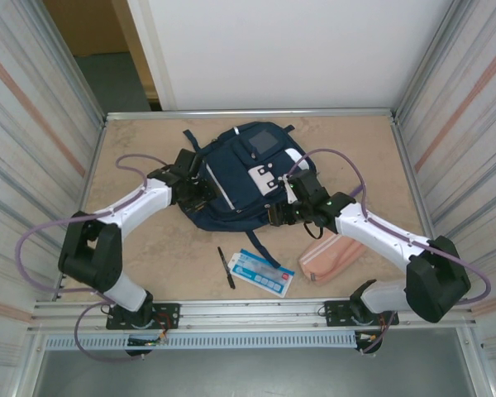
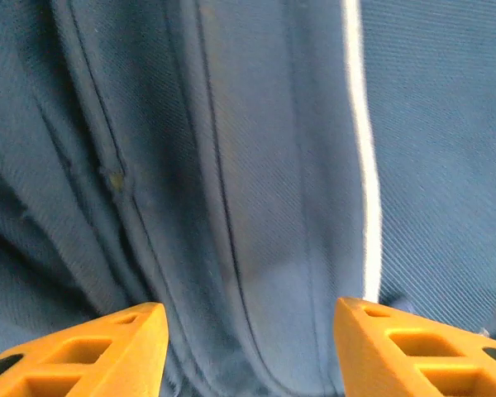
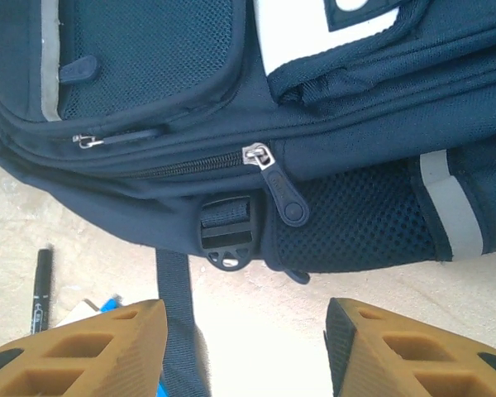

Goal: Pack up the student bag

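The student bag (image 1: 244,178), navy with white patches, lies flat in the middle of the table. My left gripper (image 1: 200,192) is at its left side. In the left wrist view this gripper (image 2: 248,347) is open, its orange fingers wide apart right over navy fabric with a thin white stripe (image 2: 365,165). My right gripper (image 1: 283,211) is at the bag's near right edge. In the right wrist view it (image 3: 246,347) is open over bare table, just short of a zipper pull (image 3: 281,197) and a black buckle (image 3: 226,240). A dark strap (image 3: 178,331) runs by its left finger.
On the table in front of the bag lie a black pen (image 1: 226,267), a blue and white card (image 1: 263,273) and a pink pencil pouch (image 1: 331,258) under the right forearm. Striped walls close in the table (image 1: 149,248) on the left and right.
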Available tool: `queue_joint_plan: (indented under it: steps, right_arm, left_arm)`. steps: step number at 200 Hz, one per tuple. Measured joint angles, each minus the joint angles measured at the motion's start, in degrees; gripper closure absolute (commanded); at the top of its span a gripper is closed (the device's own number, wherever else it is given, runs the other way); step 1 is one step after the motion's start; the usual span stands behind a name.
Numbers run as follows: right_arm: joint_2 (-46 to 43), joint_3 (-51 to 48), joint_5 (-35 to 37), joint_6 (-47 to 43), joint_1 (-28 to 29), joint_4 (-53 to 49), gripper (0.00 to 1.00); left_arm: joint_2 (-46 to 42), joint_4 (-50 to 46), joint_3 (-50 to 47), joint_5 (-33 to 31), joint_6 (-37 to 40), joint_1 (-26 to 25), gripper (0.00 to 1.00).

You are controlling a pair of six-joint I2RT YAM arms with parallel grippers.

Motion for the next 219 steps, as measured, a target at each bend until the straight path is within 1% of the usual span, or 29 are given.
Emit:
queue_joint_plan:
  steps: [9,17,34,40,45,47,53,60,88,119,160,195,219]
  right_arm:
    - [0.1,0.0,0.0,0.0,0.0,0.1,0.46]
    - [0.3,0.0,0.1,0.0,0.0,0.3,0.45]
    - [1.7,0.2,0.4,0.0,-0.4,0.2,0.44]
    - [2.7,0.5,0.2,0.0,-0.9,0.0,0.44]
    - [3.5,0.7,0.2,-0.1,-1.3,-0.1,0.44]
    - [3.8,0.8,0.0,-0.1,-1.6,-0.1,0.44]
    - [5.1,1.2,-0.3,-0.2,-2.4,-0.1,0.44]
    - [6.5,1.6,-0.9,-0.3,-3.4,-0.3,0.43]
    - [12.1,4.3,-1.9,-2.3,-6.1,-0.9,0.43]
    - [15.5,8.9,-2.8,-5.9,-6.0,-2.6,0.43]
    - [20.8,16.1,-5.1,-10.3,-6.1,-4.7,0.44]
    - [23.3,16.9,-8.1,-12.0,-6.1,-6.3,0.48]
    - [23.7,17.2,-9.5,-12.2,-6.8,-7.9,0.55]
  left_arm:
    - [1.2,0.7,0.0,-0.1,-0.4,0.1,0.44]
    - [2.1,1.4,0.0,0.0,-1.0,0.0,0.46]
    - [4.0,2.6,0.8,0.3,-2.1,0.1,0.6]
    - [4.9,3.0,1.4,0.7,-2.3,0.1,0.66]
    - [5.5,3.3,1.9,0.9,-2.8,0.1,0.74]
    - [5.7,3.5,2.2,0.9,-2.5,0.1,0.79]
    - [6.2,4.0,2.7,1.1,-2.8,0.1,0.9]
    - [6.6,4.5,3.3,1.3,-2.8,0.0,1.0]
    - [5.6,4.5,4.7,1.3,-2.5,0.0,1.0]
    - [3.2,2.7,6.4,3.1,-2.5,0.0,1.0]
    - [2.8,2.0,7.5,5.9,-2.8,-0.1,1.0]
    - [2.8,1.3,8.9,6.8,-2.8,-0.2,1.0]
    - [2.7,0.7,9.6,6.8,-2.8,-0.2,1.0]
